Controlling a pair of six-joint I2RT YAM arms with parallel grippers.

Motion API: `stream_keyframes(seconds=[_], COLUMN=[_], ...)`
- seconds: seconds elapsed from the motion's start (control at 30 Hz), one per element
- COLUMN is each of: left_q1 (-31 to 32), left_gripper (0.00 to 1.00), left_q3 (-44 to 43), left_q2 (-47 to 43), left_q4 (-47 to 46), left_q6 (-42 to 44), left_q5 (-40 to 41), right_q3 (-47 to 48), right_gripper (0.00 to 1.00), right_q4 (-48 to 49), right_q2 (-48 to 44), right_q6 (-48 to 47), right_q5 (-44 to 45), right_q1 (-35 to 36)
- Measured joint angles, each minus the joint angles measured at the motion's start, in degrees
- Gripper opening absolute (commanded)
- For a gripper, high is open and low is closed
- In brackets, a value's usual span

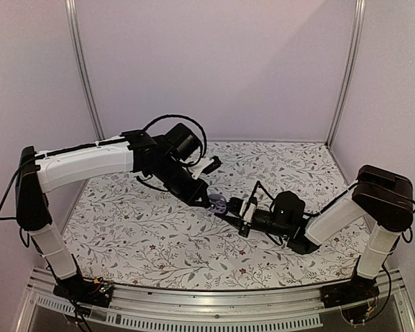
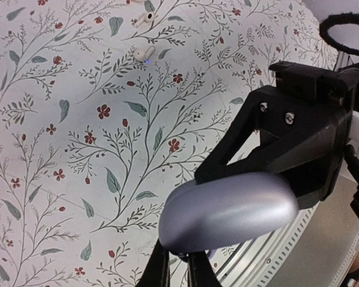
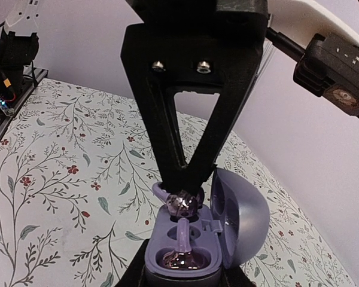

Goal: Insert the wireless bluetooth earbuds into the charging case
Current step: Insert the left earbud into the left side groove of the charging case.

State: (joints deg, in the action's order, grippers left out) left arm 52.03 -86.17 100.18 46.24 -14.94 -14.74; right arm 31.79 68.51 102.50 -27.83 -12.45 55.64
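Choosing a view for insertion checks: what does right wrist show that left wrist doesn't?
Right wrist only: the charging case interior, one seated earbud, and the left gripper holding a second earbud at the far socket. Left wrist only: two small white earbud-like pieces lying loose. Both: the case's purple lid and the floral cloth.

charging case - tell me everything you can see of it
The charging case is a small lavender pebble of smooth, matte-looking plastic, held over the floral table between the right gripper's shut jaws. Its domed lid stands open on a hinge at one side. Two wells show inside. The near one holds a translucent purple earbud. The left gripper holds a second earbud at the far well, not yet seated.
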Motion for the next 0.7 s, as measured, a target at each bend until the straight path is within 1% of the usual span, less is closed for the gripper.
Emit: stream_keyframes(seconds=[0.6, 0.7], left_q1=[0.2, 0.3], left_gripper=[0.0, 0.04], left_q3=[-0.9, -1.1], left_q2=[0.9, 1.1], left_q4=[1.3, 1.5], left_q6=[-0.1, -0.1], left_q5=[0.6, 0.8], right_q3=[0.2, 0.2], right_gripper=[0.0, 0.0], right_q4=[-0.8, -0.9], right_q2=[0.1, 0.1], right_q6=[1.4, 1.5], right_q5=[0.3, 0.4], right_q1=[0.2, 0.2])
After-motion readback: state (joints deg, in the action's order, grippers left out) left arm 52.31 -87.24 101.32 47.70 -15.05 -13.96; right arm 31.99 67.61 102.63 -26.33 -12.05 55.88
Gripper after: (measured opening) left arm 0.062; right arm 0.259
